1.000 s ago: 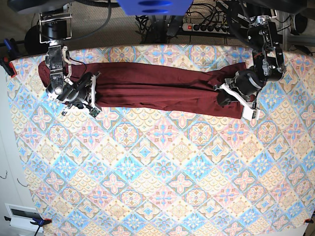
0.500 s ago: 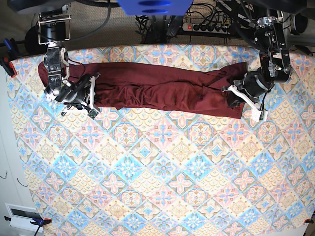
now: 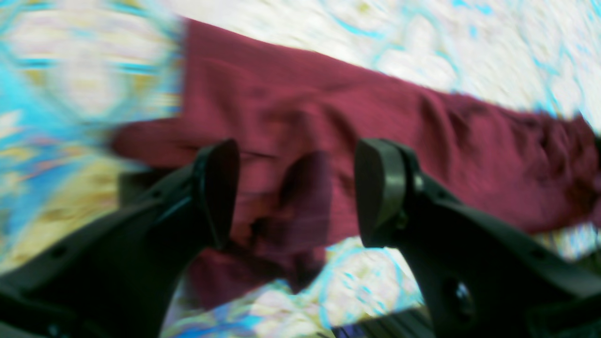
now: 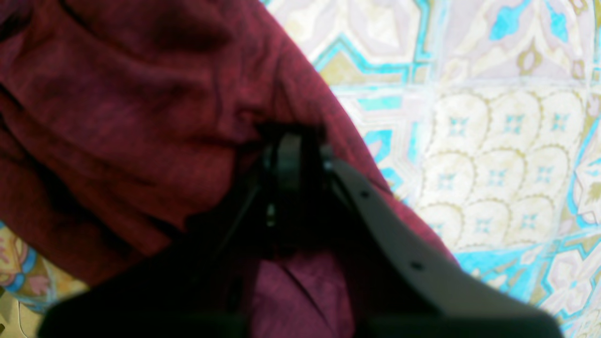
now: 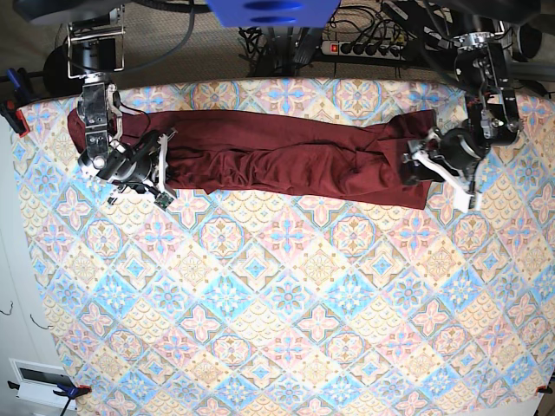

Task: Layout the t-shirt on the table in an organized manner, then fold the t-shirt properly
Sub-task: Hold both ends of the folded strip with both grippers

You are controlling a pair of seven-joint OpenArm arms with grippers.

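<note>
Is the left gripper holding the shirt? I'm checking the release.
No: in the left wrist view the left gripper stands open, its fingertips apart with the t-shirt lying loose between them.

A white power strip [image 5: 364, 48] lies on the floor beyond the far edge, a red switch at one end and black plugs along it, with black cables [image 5: 277, 39] tangled beside it. A blue rounded part [image 5: 273, 11] sits at the top centre of the base view. Red and blue clamps [image 5: 12, 108] grip the far corner at that view's left, and another clamp [image 5: 69, 390] sits at the near corner beside a white box [image 5: 35, 379]
</note>
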